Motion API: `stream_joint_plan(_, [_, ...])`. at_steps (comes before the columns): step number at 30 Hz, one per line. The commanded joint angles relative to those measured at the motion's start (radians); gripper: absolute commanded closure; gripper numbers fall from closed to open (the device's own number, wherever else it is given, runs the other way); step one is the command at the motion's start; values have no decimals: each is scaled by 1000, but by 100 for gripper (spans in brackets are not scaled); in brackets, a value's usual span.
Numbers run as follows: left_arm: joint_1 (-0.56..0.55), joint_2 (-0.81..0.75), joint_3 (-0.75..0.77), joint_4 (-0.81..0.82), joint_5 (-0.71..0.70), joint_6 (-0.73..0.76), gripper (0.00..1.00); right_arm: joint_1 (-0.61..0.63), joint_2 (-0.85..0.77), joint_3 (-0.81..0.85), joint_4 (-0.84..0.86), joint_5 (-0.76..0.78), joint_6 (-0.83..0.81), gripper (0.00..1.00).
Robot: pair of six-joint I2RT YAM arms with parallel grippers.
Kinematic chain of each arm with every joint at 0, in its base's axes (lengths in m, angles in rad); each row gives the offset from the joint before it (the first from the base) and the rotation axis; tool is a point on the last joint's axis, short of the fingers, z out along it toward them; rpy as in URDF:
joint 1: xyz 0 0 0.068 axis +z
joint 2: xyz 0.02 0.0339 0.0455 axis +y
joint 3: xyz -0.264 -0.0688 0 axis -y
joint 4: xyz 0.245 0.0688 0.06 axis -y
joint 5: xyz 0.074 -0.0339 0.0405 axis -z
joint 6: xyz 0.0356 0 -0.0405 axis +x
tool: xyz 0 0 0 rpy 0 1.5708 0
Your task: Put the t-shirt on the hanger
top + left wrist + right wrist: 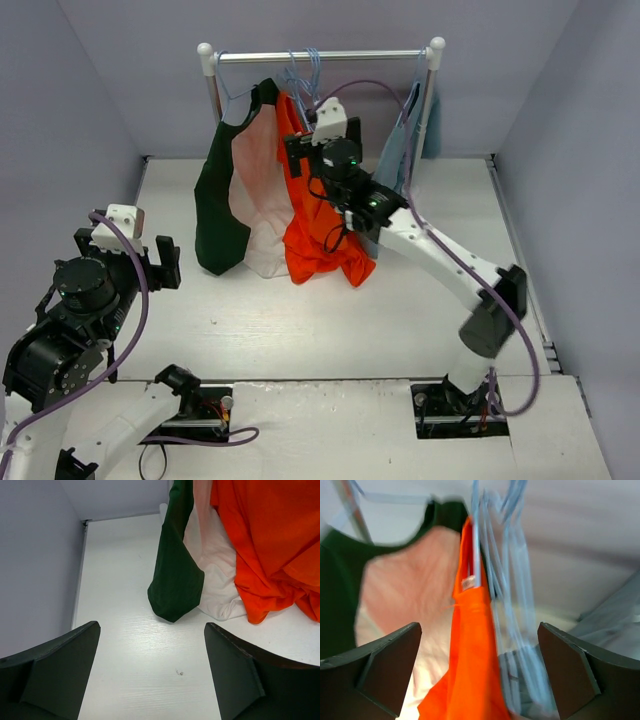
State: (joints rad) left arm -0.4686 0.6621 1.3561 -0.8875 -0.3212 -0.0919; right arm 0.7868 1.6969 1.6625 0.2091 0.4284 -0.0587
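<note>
The orange t-shirt (318,235) hangs below the rail, and its lower part is bunched on the table. In the right wrist view the t-shirt (472,655) has its collar up against the thin pale-blue hanger (476,555); the picture is blurred. My right gripper (300,152) is raised at the shirt's upper part. It is wide open (480,672), with the fabric hanging free between and beyond the fingers. My left gripper (128,245) is low at the left, open (152,670) over bare table, with the t-shirt (270,545) ahead to its right.
A dark green-and-white garment (235,190) hangs to the left of the t-shirt and reaches the table. Several spare pale-blue hangers (305,72) hang on the metal rail (330,56). A grey-blue garment (405,135) hangs at the rail's right end. Grey walls close in on both sides.
</note>
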Motion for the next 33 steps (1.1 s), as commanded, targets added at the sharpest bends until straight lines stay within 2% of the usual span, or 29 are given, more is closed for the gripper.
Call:
stream_joint_plan(1, [7,26,36,32,-35,-19,19,-2,-307,-58,105,-25,-38,0])
stream_joint_plan(4, [7,26,22,33,-48,-20,19,-10,-462,-179,105,4,-72,0])
stream_joint_plan(13, [7,-8,-29,33,-104,-20,19,-23,-1021,-604,73,235,-177,0])
stream_joint_plan(18, [7,-18,-58,36,-111,-15,19,-20,-1225,-757,-8,307,-184,0])
stream_joint_plan(24, [7,-25,-106,45,-149,-20,19,-19,-1342,-861,-111,477,-95,0])
stream_joint_plan(33, [7,-29,-161,51,-181,-20,19,-19,-1303,-935,-129,546,-1,0])
